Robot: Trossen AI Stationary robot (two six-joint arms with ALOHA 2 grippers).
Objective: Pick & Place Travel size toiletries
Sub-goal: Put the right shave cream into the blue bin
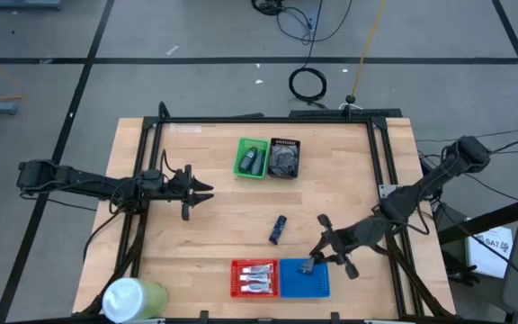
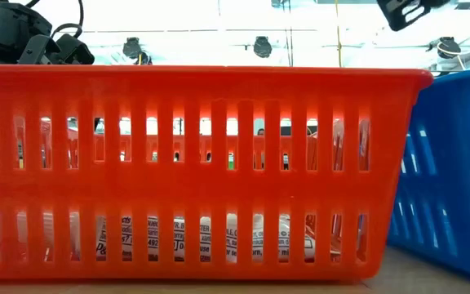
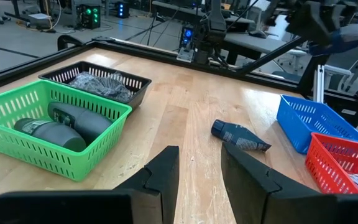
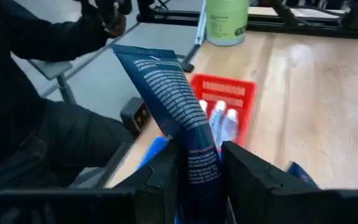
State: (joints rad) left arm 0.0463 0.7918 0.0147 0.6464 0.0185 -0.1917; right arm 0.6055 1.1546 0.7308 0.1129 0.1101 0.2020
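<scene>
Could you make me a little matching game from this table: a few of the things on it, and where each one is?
Things:
1. white-silver tubes
2. grey oval containers
3. navy tube lying loose
4. navy tube held by the right gripper

Places:
A. green tray
B. bare wood in the middle of the table
C. red tray
D. above the blue tray

Pairs: 1-C, 2-A, 3-B, 4-D
</scene>
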